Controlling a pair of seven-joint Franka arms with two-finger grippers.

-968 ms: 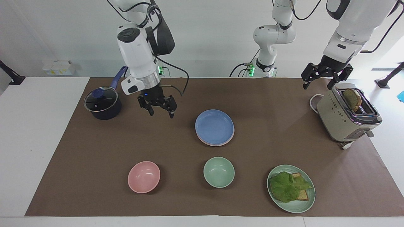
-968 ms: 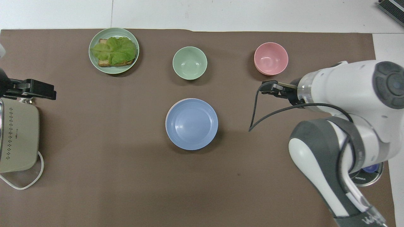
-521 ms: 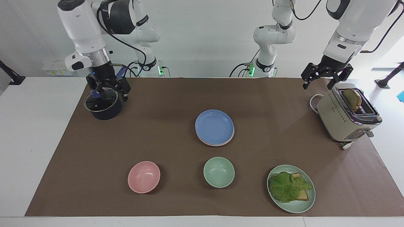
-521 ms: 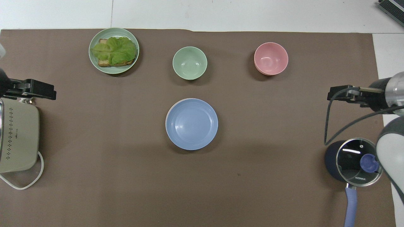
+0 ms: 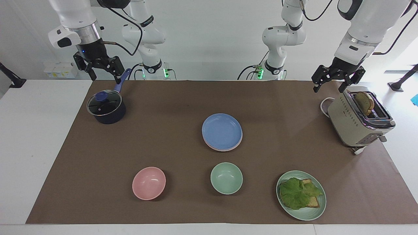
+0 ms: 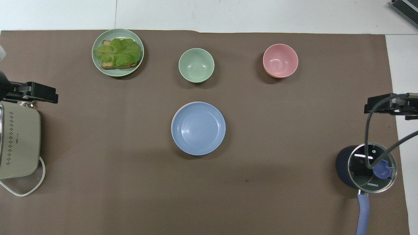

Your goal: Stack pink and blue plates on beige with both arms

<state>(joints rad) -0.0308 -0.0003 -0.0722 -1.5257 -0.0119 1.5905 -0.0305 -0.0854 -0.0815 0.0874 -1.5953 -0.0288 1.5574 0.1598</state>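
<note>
The blue plate (image 5: 222,130) (image 6: 198,128) lies in the middle of the brown mat, on top of a stack. A thin edge of the pink plate (image 5: 224,149) shows under it. The beige plate is hidden. My right gripper (image 5: 104,76) (image 6: 388,106) hangs open and empty over the right arm's end of the table, clear of the pot's handle. Above the toaster, at the left arm's end, my left gripper (image 5: 329,88) (image 6: 32,93) is open with nothing in it. Both grippers are well away from the stack.
A dark pot with a glass lid (image 5: 106,107) stands at the right arm's end. A beige toaster (image 5: 357,119) holding bread stands at the left arm's end. Farther from the robots are a pink bowl (image 5: 149,182), a mint bowl (image 5: 226,178) and a green plate (image 5: 307,215) with lettuce toast.
The right arm swung from nearer the plate stack out to its own end of the table and rose. The left arm and the plates did not move.
</note>
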